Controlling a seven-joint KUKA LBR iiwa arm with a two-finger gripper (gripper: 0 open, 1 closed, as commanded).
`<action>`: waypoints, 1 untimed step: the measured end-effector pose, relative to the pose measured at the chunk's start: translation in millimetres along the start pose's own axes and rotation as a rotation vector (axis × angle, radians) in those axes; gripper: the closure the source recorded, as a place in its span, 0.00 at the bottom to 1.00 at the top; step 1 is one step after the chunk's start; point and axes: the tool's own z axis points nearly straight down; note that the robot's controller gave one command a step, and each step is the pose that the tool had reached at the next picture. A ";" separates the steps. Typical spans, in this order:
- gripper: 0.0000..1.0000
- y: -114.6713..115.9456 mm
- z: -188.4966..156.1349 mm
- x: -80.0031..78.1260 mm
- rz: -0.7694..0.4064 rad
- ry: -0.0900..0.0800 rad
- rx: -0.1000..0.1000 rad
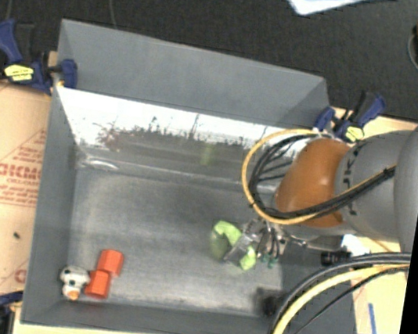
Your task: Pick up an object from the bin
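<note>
I see my gripper (257, 246) just at one lumpy lime-green piece (222, 238) right of centre in the grey metal bin (145, 215), its grip unreadable, with two boxy orange blocks (110, 261) and one small round white thing (72, 280) in the near-left corner.

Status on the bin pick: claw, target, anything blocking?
Claw low in the bin, right of centre, against the light green piece. Hold unconfirmed. Well clear in the near-left corner: orange blocks, small white toy.

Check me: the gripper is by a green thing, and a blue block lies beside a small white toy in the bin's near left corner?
Nearly. In the camera view the block is orange, not blue. Otherwise right: gripper by the green thing, block beside the small white toy in the bin's near left corner.
</note>
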 end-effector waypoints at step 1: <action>1.00 0.0 0.0 0.0 0.000 0.000 0.000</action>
